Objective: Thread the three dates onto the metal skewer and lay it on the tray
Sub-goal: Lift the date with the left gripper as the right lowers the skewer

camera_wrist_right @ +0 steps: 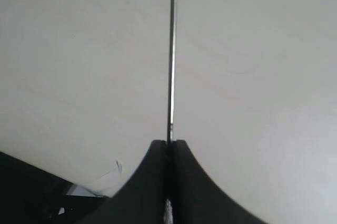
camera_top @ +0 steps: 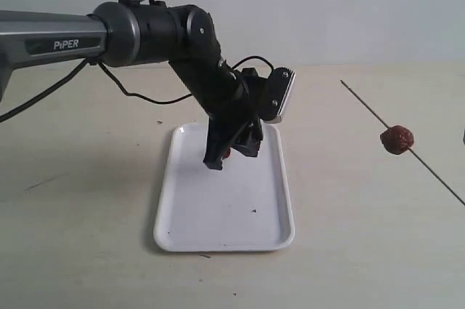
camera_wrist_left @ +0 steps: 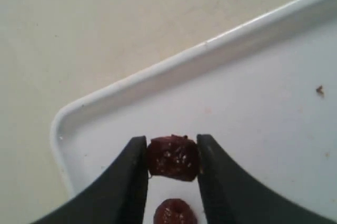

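Step in hand: pickup for the second threading. The left gripper (camera_wrist_left: 172, 144) is clamped on a loose date (camera_wrist_left: 172, 159) above the tray (camera_wrist_left: 158, 74), with a spare date (camera_wrist_left: 175, 212) nearby. The right gripper (camera_wrist_right: 169, 147) pinches the skewer (camera_wrist_right: 171, 50), which carries a threaded date (camera_top: 397, 139); next, bring the loose date over and align it with the skewer tip.

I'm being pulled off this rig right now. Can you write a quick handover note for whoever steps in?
Left gripper: shut on a dark reddish-brown wrinkled date above a corner of the flat white rectangular tray.
Right gripper: shut on the thin grey metal skewer, held to the tray's side.
Done: one threaded date sits on the skewer.
To do: thread the gripped date and the second loose date on the tray, then lay the skewer on the tray.
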`<action>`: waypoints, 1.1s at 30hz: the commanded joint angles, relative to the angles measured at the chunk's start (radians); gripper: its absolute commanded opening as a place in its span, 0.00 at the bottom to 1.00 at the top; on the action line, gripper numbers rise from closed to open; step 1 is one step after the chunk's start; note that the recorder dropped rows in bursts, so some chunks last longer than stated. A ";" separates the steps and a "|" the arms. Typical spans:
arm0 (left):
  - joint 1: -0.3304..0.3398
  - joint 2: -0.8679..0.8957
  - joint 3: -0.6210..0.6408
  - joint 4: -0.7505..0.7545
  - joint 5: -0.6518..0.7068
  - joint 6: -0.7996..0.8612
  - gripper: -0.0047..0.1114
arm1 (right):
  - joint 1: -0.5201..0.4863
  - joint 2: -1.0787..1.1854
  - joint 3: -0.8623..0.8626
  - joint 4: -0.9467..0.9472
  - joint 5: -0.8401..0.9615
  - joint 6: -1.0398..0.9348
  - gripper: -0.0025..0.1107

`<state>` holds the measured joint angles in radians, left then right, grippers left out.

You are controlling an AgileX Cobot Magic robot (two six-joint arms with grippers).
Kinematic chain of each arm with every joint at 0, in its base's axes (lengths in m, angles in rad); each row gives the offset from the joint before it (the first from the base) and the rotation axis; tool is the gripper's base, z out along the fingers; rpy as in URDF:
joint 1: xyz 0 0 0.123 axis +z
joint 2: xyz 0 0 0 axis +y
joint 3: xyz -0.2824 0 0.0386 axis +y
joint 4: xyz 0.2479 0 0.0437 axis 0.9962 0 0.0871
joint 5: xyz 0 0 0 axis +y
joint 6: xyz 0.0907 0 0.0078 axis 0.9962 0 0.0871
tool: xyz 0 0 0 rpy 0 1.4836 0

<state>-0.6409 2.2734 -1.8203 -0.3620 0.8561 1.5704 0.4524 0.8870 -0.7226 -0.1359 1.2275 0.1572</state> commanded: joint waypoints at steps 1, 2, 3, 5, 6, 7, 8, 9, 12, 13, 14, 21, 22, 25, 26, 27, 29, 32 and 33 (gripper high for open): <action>-0.003 -0.042 -0.001 -0.011 -0.008 -0.001 0.32 | 0.001 -0.003 0.000 0.005 -0.006 0.004 0.02; -0.003 -0.050 -0.001 -0.011 -0.004 -0.012 0.32 | 0.001 -0.003 0.000 0.005 -0.006 0.004 0.02; -0.003 -0.060 -0.001 -0.011 0.017 -0.024 0.32 | 0.001 -0.003 0.000 0.005 -0.006 0.004 0.02; 0.003 -0.078 -0.001 -0.009 0.057 -0.024 0.32 | 0.001 -0.003 0.000 0.015 -0.006 0.004 0.02; 0.003 -0.086 -0.001 -0.009 0.088 -0.014 0.32 | 0.001 -0.003 0.000 0.032 -0.006 0.001 0.02; 0.012 -0.094 -0.001 -0.009 0.112 -0.002 0.32 | 0.001 -0.003 0.000 0.035 -0.006 0.001 0.02; 0.017 -0.101 -0.001 -0.011 0.147 0.015 0.32 | 0.001 -0.003 0.006 0.045 -0.006 -0.001 0.02; 0.024 -0.109 -0.001 -0.011 0.183 0.030 0.32 | 0.001 -0.003 0.012 0.060 -0.006 -0.015 0.02; 0.052 -0.126 -0.001 -0.045 0.289 0.063 0.32 | 0.001 -0.003 0.043 0.104 -0.006 -0.054 0.02; 0.062 -0.128 -0.001 -0.067 0.329 0.079 0.32 | 0.001 -0.002 0.053 0.117 -0.006 -0.073 0.02; 0.073 -0.131 -0.001 -0.097 0.365 0.100 0.32 | 0.001 -0.002 0.060 0.136 -0.006 -0.089 0.02; 0.102 -0.145 0.003 -0.220 0.365 0.167 0.32 | 0.001 0.004 0.069 0.239 -0.006 -0.216 0.02; 0.102 -0.145 0.003 -0.244 0.365 0.183 0.32 | 0.001 0.010 0.069 0.253 -0.006 -0.230 0.02; 0.098 -0.145 0.003 -0.305 0.365 0.206 0.32 | 0.001 0.038 0.069 0.271 -0.006 -0.252 0.02; 0.096 -0.145 0.003 -0.309 0.365 0.206 0.32 | 0.001 0.050 0.069 0.271 -0.006 -0.254 0.02; 0.096 -0.145 0.003 -0.309 0.365 0.206 0.32 | 0.001 0.062 0.069 0.271 -0.006 -0.255 0.02; 0.094 -0.145 0.003 -0.304 0.365 0.206 0.32 | 0.001 0.084 0.069 0.269 -0.006 -0.261 0.02; 0.094 -0.145 0.003 -0.304 0.365 0.228 0.32 | 0.001 0.114 0.067 0.269 -0.006 -0.263 0.02; 0.094 -0.145 0.003 -0.304 0.365 0.233 0.32 | 0.001 0.119 0.067 0.269 -0.006 -0.263 0.02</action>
<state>-0.5433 2.1380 -1.8203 -0.6509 1.2142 1.7858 0.4524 0.9898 -0.6568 0.1300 1.2254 -0.0940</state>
